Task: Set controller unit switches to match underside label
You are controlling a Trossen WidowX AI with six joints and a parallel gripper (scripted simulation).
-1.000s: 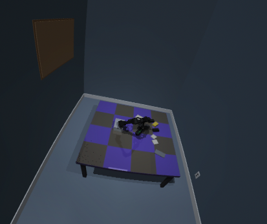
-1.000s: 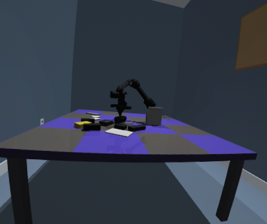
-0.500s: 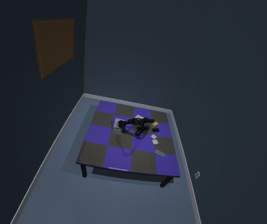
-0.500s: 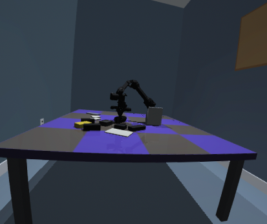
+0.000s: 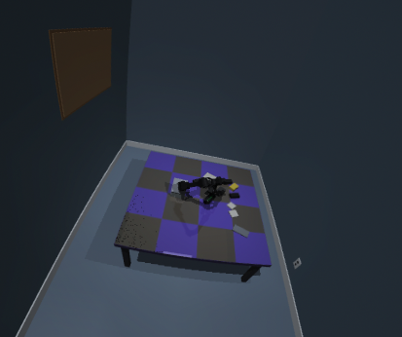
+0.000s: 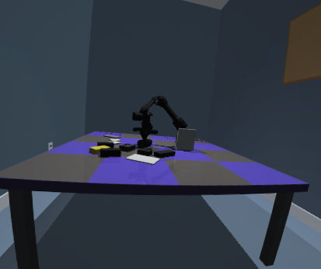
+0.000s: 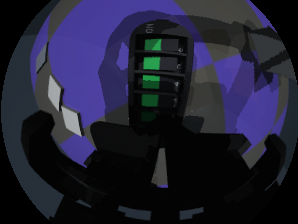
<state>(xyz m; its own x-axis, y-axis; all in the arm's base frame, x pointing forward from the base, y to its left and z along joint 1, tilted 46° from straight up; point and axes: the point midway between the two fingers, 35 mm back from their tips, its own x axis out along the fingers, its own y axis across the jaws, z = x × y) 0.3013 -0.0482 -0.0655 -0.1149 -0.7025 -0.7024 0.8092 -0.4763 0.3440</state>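
The dark grey controller unit [image 7: 134, 75] [image 6: 144, 144] lies switch side up on the bench [image 5: 176, 235] [image 6: 199, 171]. In the wrist view its rockers run in a column, green ends on the left below the printed "ON", dark numbered ends on the right. Five rockers show, the fifth in deep shade; the sixth is hidden behind the fingers. Which ends are pressed down is hard to tell. The underside label is out of sight. My gripper [image 7: 164, 131] [image 6: 144, 138] is shut and empty, pointing down over the unit's near end. Whether the tips touch it cannot be told.
An upright grey panel [image 6: 186, 139] stands near the arm's base. Several black modules, one at the front [image 6: 110, 152], and a yellow block [image 5: 234, 186] [image 6: 99, 149] lie close by. A white sheet [image 6: 142, 158], two white cards, one here [image 5: 234, 213], and a grey plate [image 5: 240, 231] lie flat.
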